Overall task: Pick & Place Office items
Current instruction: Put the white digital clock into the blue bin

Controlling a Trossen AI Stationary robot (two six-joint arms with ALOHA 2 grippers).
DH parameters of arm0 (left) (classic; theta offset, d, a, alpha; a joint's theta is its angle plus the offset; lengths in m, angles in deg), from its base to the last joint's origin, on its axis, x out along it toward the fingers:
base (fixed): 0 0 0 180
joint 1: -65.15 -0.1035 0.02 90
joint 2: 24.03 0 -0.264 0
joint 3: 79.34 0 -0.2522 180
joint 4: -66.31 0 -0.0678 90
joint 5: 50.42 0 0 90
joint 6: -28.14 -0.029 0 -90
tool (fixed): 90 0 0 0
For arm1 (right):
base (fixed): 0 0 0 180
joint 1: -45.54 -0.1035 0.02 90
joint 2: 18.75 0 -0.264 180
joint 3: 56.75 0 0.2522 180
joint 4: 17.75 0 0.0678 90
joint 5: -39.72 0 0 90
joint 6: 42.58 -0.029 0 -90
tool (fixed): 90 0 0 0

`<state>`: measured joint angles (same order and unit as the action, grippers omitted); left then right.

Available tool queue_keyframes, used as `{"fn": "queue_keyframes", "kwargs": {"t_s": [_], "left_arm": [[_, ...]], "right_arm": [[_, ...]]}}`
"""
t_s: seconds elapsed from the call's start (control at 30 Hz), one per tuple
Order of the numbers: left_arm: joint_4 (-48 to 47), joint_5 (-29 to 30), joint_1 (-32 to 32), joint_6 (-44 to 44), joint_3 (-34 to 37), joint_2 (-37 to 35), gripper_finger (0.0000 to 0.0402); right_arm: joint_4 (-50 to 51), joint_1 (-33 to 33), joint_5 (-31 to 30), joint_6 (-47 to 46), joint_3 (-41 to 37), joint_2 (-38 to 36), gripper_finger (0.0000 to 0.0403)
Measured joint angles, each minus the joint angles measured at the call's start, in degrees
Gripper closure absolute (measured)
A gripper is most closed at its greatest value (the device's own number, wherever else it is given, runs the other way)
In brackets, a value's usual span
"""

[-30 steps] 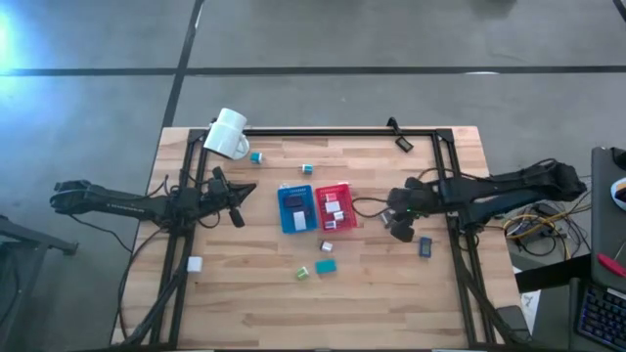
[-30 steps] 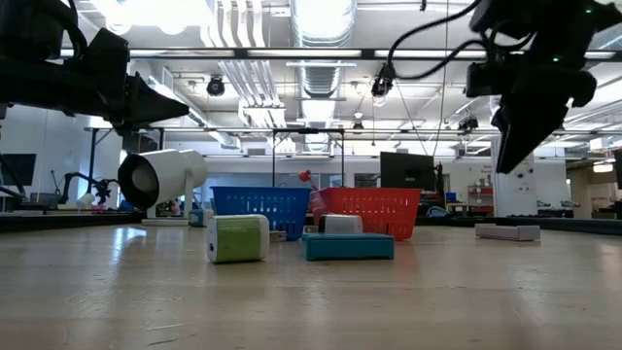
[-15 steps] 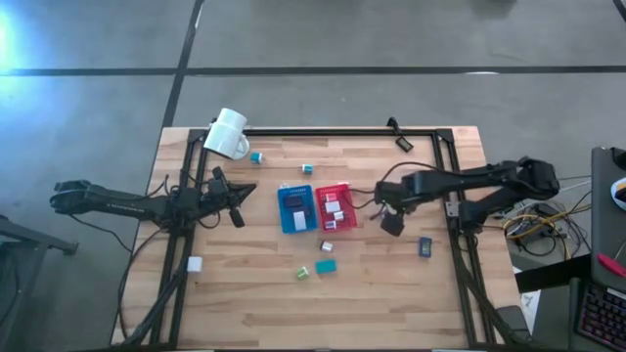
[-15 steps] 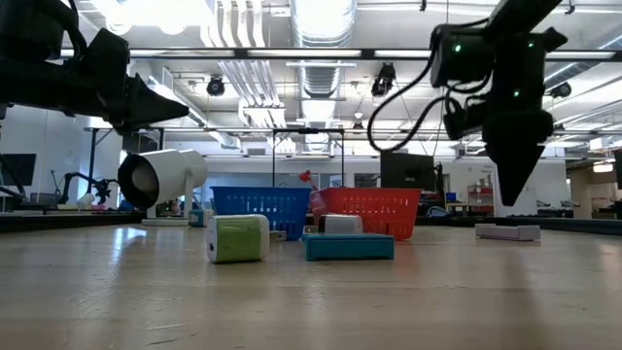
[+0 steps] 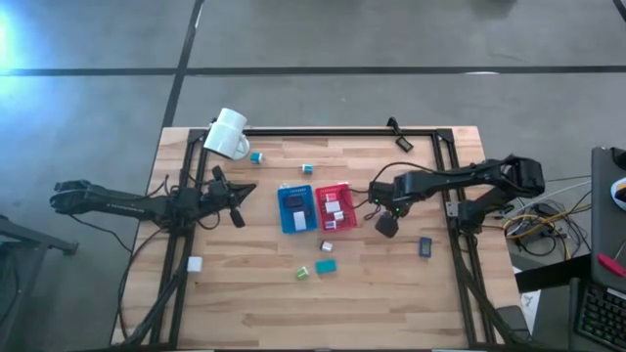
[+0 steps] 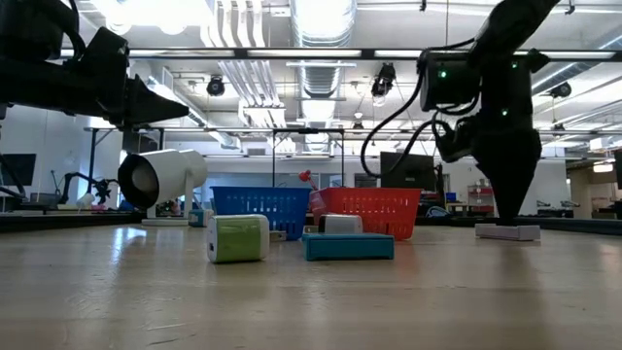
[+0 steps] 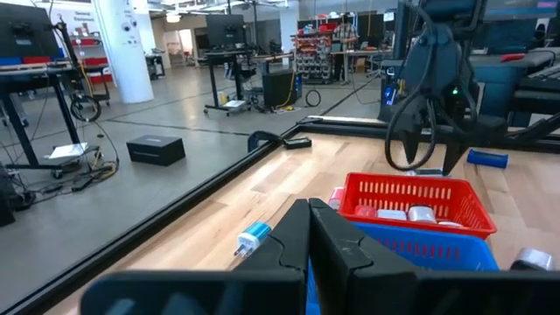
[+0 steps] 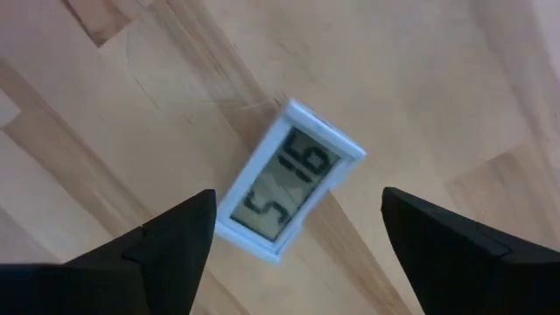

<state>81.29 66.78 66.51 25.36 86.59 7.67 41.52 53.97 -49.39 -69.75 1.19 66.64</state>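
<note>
The right gripper (image 5: 387, 226) hung over the table (image 5: 391, 293) beside the red tray (image 5: 335, 207), jaws wide, a small white clock (image 8: 287, 182) lying flat beneath them. The left gripper (image 5: 238, 203) waited, jaws closed.

The table (image 5: 391, 284) is viewed from overhead and edge-on at board level (red tray (image 5: 335, 207) shared by both).

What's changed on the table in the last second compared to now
The right gripper has moved down beside the red tray, and its fingers now stand open over a small digital display. The left gripper, shut, the mug and the scattered small items have stayed put.
</note>
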Motion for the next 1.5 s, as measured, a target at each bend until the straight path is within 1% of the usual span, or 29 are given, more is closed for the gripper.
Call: {"fn": "queue_keyframes", "kwargs": {"t_s": [0.2,0.3,0.4,0.57,0.6,0.7,0.93,1.03,1.1,1.17,1.23,1.37,1.5], "left_arm": [[0.37,0.00,0.00,0.04,0.00,0.00,0.0392],[0.37,0.00,0.00,0.08,0.00,0.00,0.0392],[0.37,-0.01,0.00,0.17,0.00,0.00,0.0392],[0.34,-0.07,0.00,0.68,0.00,0.00,0.0392],[0.34,-0.13,0.00,0.96,0.00,0.00,0.0392],[0.37,-0.15,0.00,1.30,0.00,0.00,0.0392],[1.20,-0.15,0.00,2.18,0.00,0.00,0.0392],[1.32,-0.34,0.00,2.36,0.00,-0.04,0.0392],[1.79,-2.42,0.00,2.36,0.00,-0.04,0.0392],[3.08,-6.20,0.00,2.43,0.00,0.00,0.0392],[5.01,-9.38,0.02,3.08,0.00,0.00,0.0392],[6.83,-12.58,0.04,3.29,0.00,0.00,0.0392],[6.81,-12.93,0.45,3.23,0.00,0.68,0.0392]], "right_arm": [[-3.46,-0.02,0.62,1.96,0.12,5.24,0.0104],[-3.55,-0.02,0.66,3.47,0.27,7.18,0.0122],[-3.73,-0.02,1.32,4.58,0.33,7.99,0.0162],[-3.88,-0.02,2.05,7.32,0.05,6.02,0.0253],[-4.05,-0.19,2.06,8.20,-0.04,5.16,0.0263],[-5.70,-1.17,2.10,9.57,-0.48,2.33,0.0263],[-17.51,-5.95,2.04,13.71,-0.24,-9.47,0.0263],[-27.78,-8.75,0.95,17.09,-1.08,-15.86,0.0263],[-37.86,-10.77,0.85,20.99,-3.68,-19.45,0.0263],[-47.88,-12.90,1.43,23.84,-7.32,-22.63,0.0263],[-54.98,-14.39,3.26,25.09,-11.07,-25.26,0.0263],[-62.98,-15.80,3.59,25.41,-18.62,-29.38,0.0263],[-68.41,-14.82,3.59,25.00,-24.57,-32.11,0.0264]]}}
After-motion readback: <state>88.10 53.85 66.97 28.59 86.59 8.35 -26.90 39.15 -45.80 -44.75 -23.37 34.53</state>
